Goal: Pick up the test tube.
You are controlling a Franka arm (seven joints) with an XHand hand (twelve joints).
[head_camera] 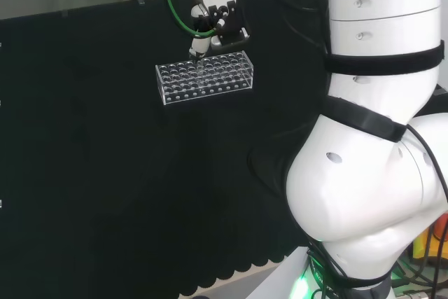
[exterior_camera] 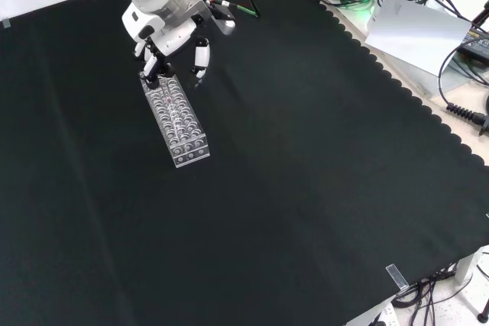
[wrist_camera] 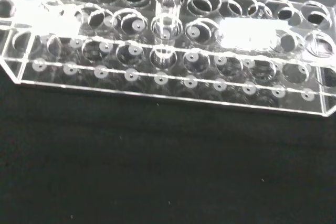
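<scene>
A clear plastic rack (exterior_camera: 177, 121) of round holes lies on the black cloth (exterior_camera: 306, 188), and everything here is placed against it. In the front view its near end points toward the camera and its far end sits under the hand.

Close up in the wrist view, the near wall of the rack (wrist_camera: 168, 85) runs across, rows of empty holes behind it. One clear test tube (wrist_camera: 167, 3) stands upright in a hole a few rows back from that wall, near the middle of the rack's length. My guess is that it stands there so it stays vertical, with its top free above the rack for fingers to reach.

At the far end of the rack, in the front view, the hand (exterior_camera: 172, 43) hangs just above, fingers pointing down. In the head view the hand (head_camera: 213, 22) sits over the rack's far edge (head_camera: 204, 78). Its fingers are partly curled and spread. One fingertip (head_camera: 198, 45) points down above the rack's top, where the tube stands. Whether the fingers have closed on the tube I cannot tell.
</scene>
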